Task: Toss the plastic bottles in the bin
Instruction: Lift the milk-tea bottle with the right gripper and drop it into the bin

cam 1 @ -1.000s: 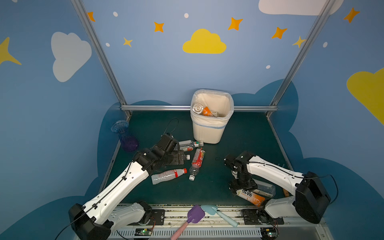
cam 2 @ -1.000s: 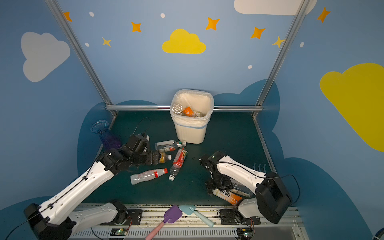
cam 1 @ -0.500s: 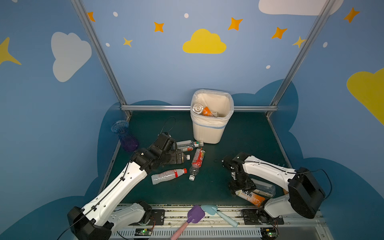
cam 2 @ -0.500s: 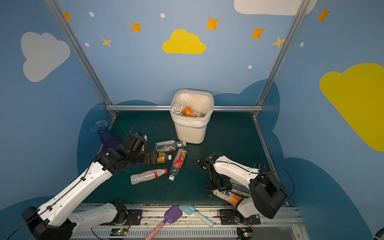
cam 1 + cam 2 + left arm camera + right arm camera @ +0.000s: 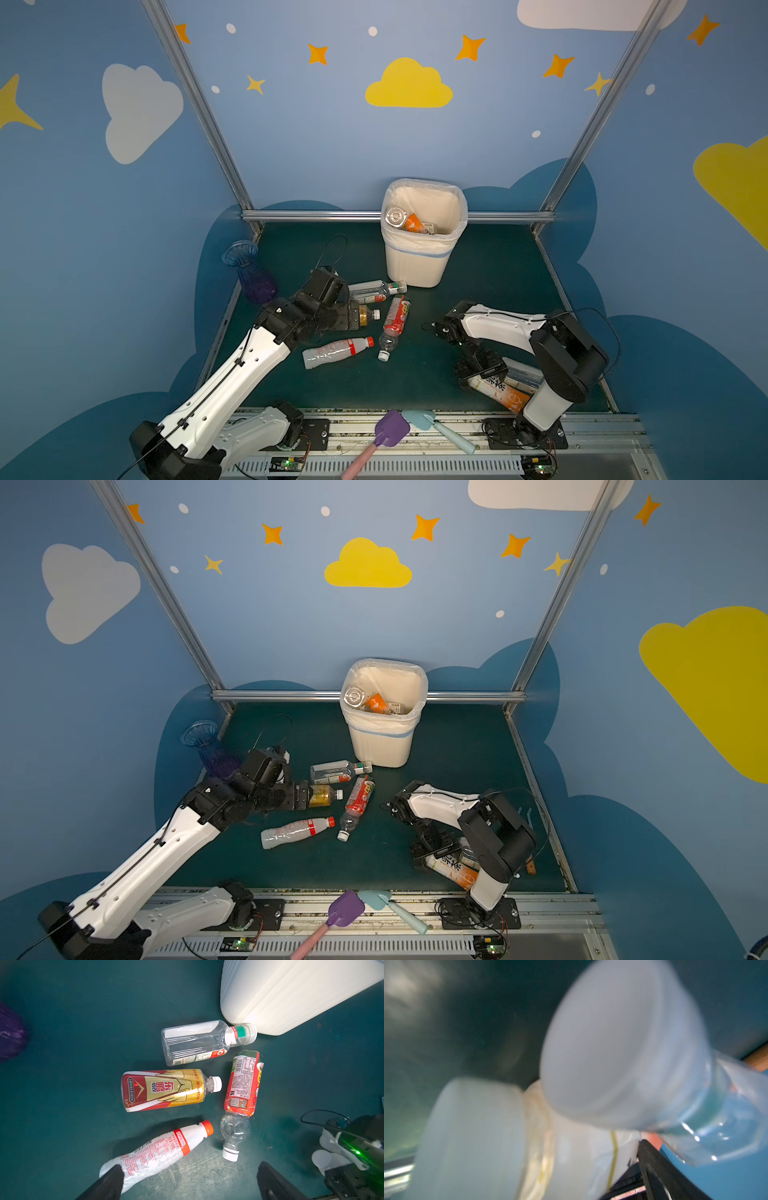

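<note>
- Nearest the viewer, a purple toy shovel (image 5: 392, 428) and a light-blue toy shovel (image 5: 419, 419) lie on the front rail. They are not part of the job.
- At the front right of the green table (image 5: 490, 266), the right gripper (image 5: 478, 368) points down onto an orange-labelled bottle (image 5: 505, 395), with a clear bottle (image 5: 521, 372) just beside it. Its wrist view is a blur of two bottle caps, so its jaws look wide, but I cannot tell whether they have hold of anything.
- In the middle, the left gripper (image 5: 354, 319) hovers with its jaws spread fully and nothing between them, above a gold-and-red bottle (image 5: 164, 1089).
- Around that lie a white bottle with an orange cap (image 5: 336, 351), a red-labelled bottle (image 5: 395, 318), and a clear bottle with a green neck band (image 5: 374, 289), its cap just beside the bin's base.
- At the far left stands a blue-purple vase (image 5: 249, 270).
- Farthest back, the bin (image 5: 417, 266) stands upright with a few bottles already inside (image 5: 409, 222).
- The step in hand looks like picking: each arm is lining up on a bottle. Next, the left arm likely needs to lower, straddle the gold-and-red bottle's body, close, then carry it over the bin's rim.
</note>
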`<state>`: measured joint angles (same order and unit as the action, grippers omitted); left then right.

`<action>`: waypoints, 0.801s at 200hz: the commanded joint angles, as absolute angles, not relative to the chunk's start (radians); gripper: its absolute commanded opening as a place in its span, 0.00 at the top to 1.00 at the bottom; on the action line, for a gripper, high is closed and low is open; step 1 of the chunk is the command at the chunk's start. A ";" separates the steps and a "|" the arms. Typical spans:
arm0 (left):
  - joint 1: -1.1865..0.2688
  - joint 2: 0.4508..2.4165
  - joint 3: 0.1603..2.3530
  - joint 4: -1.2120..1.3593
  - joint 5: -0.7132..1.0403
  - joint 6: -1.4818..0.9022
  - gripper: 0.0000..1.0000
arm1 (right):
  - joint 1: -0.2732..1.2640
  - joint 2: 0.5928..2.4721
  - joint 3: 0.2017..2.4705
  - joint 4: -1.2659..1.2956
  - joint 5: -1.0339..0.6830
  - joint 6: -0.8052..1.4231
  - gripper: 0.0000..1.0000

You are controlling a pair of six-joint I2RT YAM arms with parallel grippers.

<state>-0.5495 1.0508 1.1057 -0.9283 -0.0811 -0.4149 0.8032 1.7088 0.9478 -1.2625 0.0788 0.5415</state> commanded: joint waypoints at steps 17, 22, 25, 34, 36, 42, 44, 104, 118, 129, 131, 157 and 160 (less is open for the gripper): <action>-0.536 1.016 1.117 -0.972 -0.104 -0.396 0.00 | 0.811 1.757 0.991 -1.167 0.067 0.530 0.14; -0.535 1.013 1.117 -0.975 -0.106 -0.394 0.00 | 0.812 1.766 0.996 -1.161 0.064 0.529 0.15; -0.534 1.013 1.116 -0.976 -0.106 -0.394 0.00 | 0.812 1.770 0.999 -1.158 0.063 0.529 0.15; -0.532 1.008 1.117 -0.980 -0.107 -0.393 0.00 | 0.812 1.776 1.010 -1.150 0.057 0.529 0.17; -0.532 1.007 1.117 -0.981 -0.107 -0.392 0.00 | 0.812 1.777 1.013 -1.149 0.055 0.529 0.17; -0.531 1.006 1.115 -0.984 -0.107 -0.393 0.00 | 0.813 1.777 1.018 -1.143 0.048 0.530 0.19; -0.531 1.005 1.115 -0.985 -0.109 -0.393 0.00 | 0.813 1.776 1.020 -1.141 0.046 0.531 0.19; -0.522 0.984 1.112 -1.003 -0.112 -0.387 0.00 | 0.793 1.737 1.045 -1.086 0.017 0.567 0.45; -0.521 0.981 1.113 -1.009 -0.112 -0.387 0.00 | 0.788 1.710 1.042 -1.085 0.027 0.576 0.49; -0.520 0.979 1.114 -1.012 -0.112 -0.385 0.00 | 0.783 1.677 1.040 -1.088 0.030 0.583 0.51; -0.520 0.979 1.114 -1.012 -0.112 -0.385 0.00 | 0.782 1.671 1.039 -1.088 0.032 0.585 0.51; -0.517 0.985 1.118 -1.012 -0.110 -0.381 0.00 | 0.768 1.554 1.046 -1.106 0.039 0.610 0.57; -0.518 0.984 1.118 -1.012 -0.110 -0.380 0.00 | 0.767 1.538 1.048 -1.109 0.039 0.613 0.58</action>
<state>-0.5236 0.9905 1.1057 -0.9901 -0.0990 -0.3965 0.7815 1.6592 1.0325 -1.0840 0.0330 0.5728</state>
